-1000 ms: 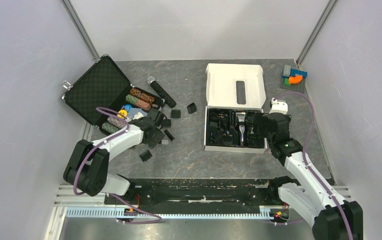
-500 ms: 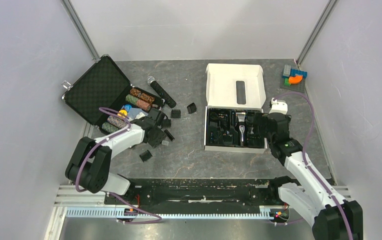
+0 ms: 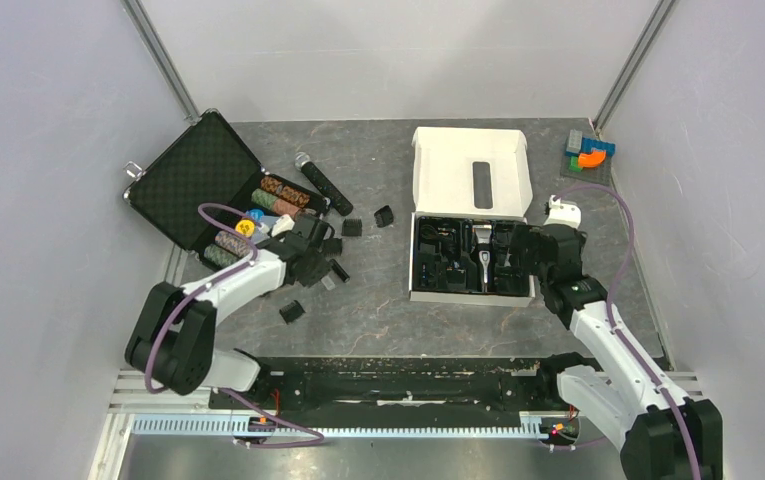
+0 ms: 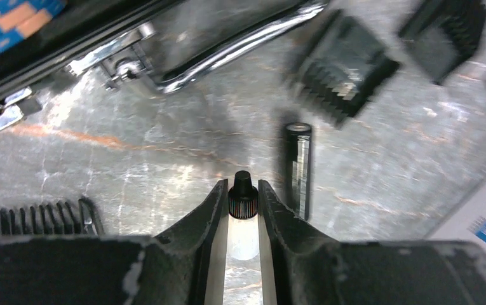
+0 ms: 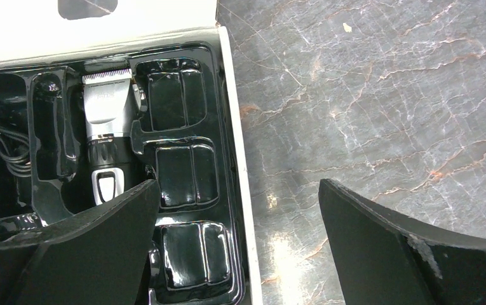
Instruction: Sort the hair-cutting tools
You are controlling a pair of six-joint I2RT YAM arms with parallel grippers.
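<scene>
1. The left arm stretches forward and to the right, its forearm low over the counter. Its hand is just beside the open case.
2. The left hand is clamped on a small pale bottle with a black cap, which points away from the wrist.
3. Combs lie on the counter around this hand: one ahead and to the right, another beyond it, and a third close on the left. A black tube lies just right of the bottle (near it, not touching).
4. From above, two more combs lie loose between the case and the box.
5. The right arm rises from its base, bends at the elbow and leans inward. Its hand sits over the box's right edge, with the fingers spread wide apart and holding nothing.
6. The clipper lies in the box's black tray with its blade toward the lid. Whether the glossy slots beside it hold combs, I cannot tell.
</scene>
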